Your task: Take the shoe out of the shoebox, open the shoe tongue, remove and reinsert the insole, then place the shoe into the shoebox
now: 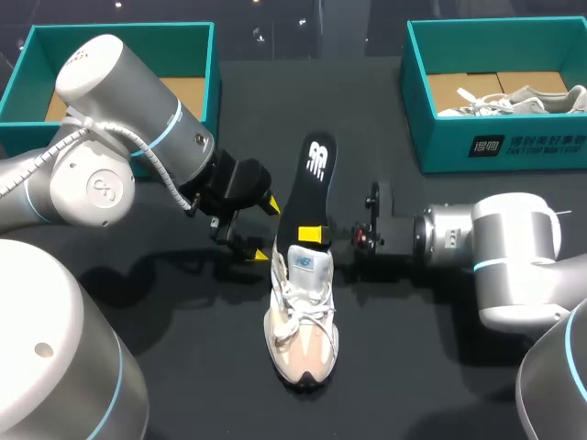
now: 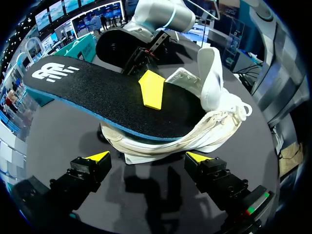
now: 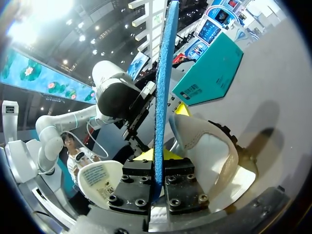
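R gripper (image 1: 314, 235) clamped on the insole (image 1: 314, 179), pinching it from both faces just behind the shoe (image 1: 303, 321) heel. Insole: black top w/ white logo, blue foam edge, front end tucked in the shoe's opening, rest sticking out past the heel. Shoe: white/cream, pinkish toe, laces loose, tongue standing up, upright on black table (image 1: 211, 367), toe toward robot. R arm comes in from shoe's right. L gripper (image 1: 267, 229) wide open, holding nothing, just left of the heel; L arm angles in from shoe's left-rear. Teal shoebox (image 1: 440, 147) well back-right of shoe, second shoebox (image 1: 183, 55) back-left.
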Available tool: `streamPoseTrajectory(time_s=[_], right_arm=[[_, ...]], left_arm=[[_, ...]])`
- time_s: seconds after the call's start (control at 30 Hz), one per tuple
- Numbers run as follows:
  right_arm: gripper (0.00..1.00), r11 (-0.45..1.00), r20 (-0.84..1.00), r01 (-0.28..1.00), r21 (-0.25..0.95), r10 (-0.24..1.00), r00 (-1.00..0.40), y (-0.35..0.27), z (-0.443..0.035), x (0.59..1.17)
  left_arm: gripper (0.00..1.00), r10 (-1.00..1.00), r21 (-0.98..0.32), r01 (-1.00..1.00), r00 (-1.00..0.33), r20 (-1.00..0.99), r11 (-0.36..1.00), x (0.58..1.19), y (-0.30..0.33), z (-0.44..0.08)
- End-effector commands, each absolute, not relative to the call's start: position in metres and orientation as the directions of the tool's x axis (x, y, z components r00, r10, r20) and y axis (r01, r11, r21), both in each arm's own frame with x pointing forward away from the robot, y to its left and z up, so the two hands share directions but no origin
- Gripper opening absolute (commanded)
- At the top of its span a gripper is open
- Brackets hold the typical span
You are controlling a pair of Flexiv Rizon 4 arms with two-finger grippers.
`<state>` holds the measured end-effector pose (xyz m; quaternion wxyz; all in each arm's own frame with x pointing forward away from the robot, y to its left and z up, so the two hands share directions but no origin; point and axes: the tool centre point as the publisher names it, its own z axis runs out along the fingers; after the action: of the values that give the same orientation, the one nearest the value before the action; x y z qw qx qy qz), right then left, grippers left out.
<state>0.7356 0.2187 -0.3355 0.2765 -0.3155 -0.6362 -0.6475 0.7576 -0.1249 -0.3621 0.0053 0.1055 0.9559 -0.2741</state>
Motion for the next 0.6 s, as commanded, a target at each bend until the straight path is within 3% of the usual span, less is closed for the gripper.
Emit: streamPoseTrajectory(time_s=[0.03,0.6], right_arm=[[0.00,-0.026,0.765,0.765,0.643,0.039,-0.642,0.224,-0.346,0.724],[0.00,0.001,0.792,0.794,0.608,0.060,-0.607,0.224,-0.352,0.705]], left_arm=[[1.00,0.199,-0.522,0.205,-0.978,-0.068,0.828,0.758,-0.126,-0.363],[1.00,0.199,-0.522,0.205,-0.978,-0.068,0.828,0.758,-0.126,-0.363]])
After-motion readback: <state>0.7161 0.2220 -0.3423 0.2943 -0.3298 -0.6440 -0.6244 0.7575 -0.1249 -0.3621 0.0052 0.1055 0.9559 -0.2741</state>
